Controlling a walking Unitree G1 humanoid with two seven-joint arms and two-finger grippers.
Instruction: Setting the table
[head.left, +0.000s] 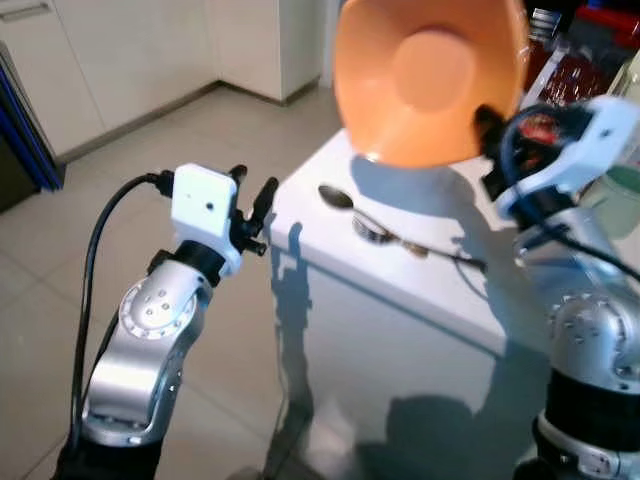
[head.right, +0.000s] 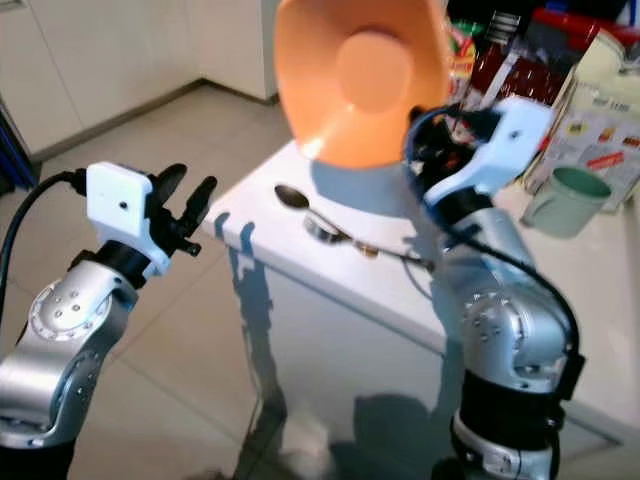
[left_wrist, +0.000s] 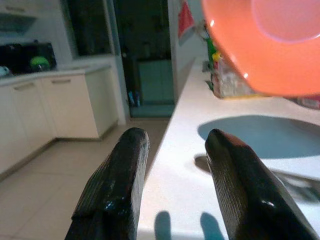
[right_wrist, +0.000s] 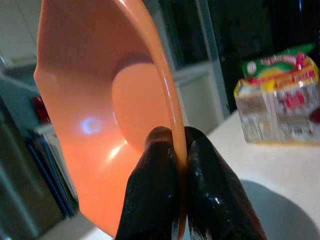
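An orange bowl (head.left: 425, 75) hangs tilted on its side above the white table (head.left: 440, 290), its rim pinched by my right gripper (head.left: 487, 125), which is shut on it. In the right wrist view the two black fingers (right_wrist: 155, 200) clamp the bowl's edge (right_wrist: 165, 95). A metal spoon (head.left: 345, 202) lies on the table below the bowl, beside a fork. My left gripper (head.left: 253, 205) is open, held off the table's left corner with nothing between its fingers (left_wrist: 115, 190).
A green mug (head.right: 562, 198) stands at the table's right side. Food packets and a carton (head.right: 600, 120) crowd the far back of the table. White cabinets (head.left: 130, 60) line the far left, with tiled floor (head.left: 60, 250) between them and me.
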